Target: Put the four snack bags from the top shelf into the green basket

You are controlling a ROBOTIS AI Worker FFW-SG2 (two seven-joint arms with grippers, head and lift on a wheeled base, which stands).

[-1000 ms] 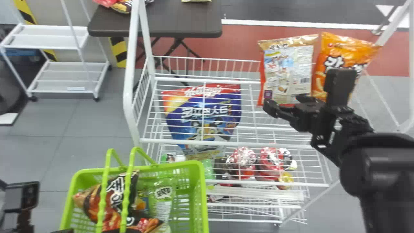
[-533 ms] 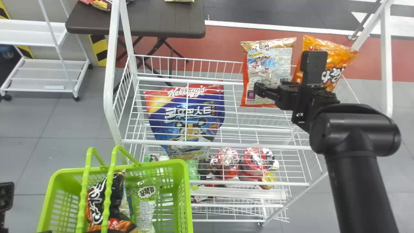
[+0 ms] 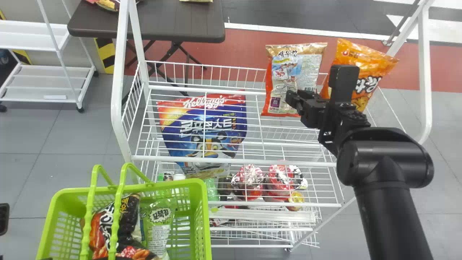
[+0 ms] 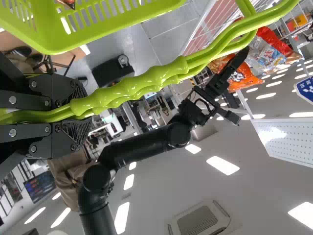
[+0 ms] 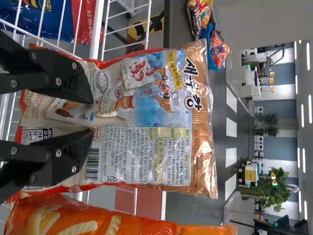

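Note:
In the head view my right gripper (image 3: 297,96) stands in front of the red-and-tan snack bag (image 3: 285,76) on the top shelf. The right wrist view has my right gripper (image 5: 93,115) open, its two fingers before the lower part of that bag (image 5: 146,147). An orange snack bag (image 3: 361,61) stands beside it. A bit of my left gripper's arm end (image 3: 3,218) is at the head view's left edge; in the left wrist view my left gripper (image 4: 80,116) is shut on the green basket's handles (image 4: 132,88). The basket (image 3: 180,184) holds a dark bag (image 3: 130,211) and a green bag (image 3: 158,218).
The white wire shelf (image 3: 234,160) has a rail round it and posts at its sides. A blue cereal bag (image 3: 207,131) and red packs (image 3: 249,180) show through the wires. Behind are a dark table (image 3: 173,25) and a white rack (image 3: 39,83).
The head view has swung, so shelf and basket appear farther left. My right gripper has moved from the red-and-tan bag's bottom edge to in front of its lower part.

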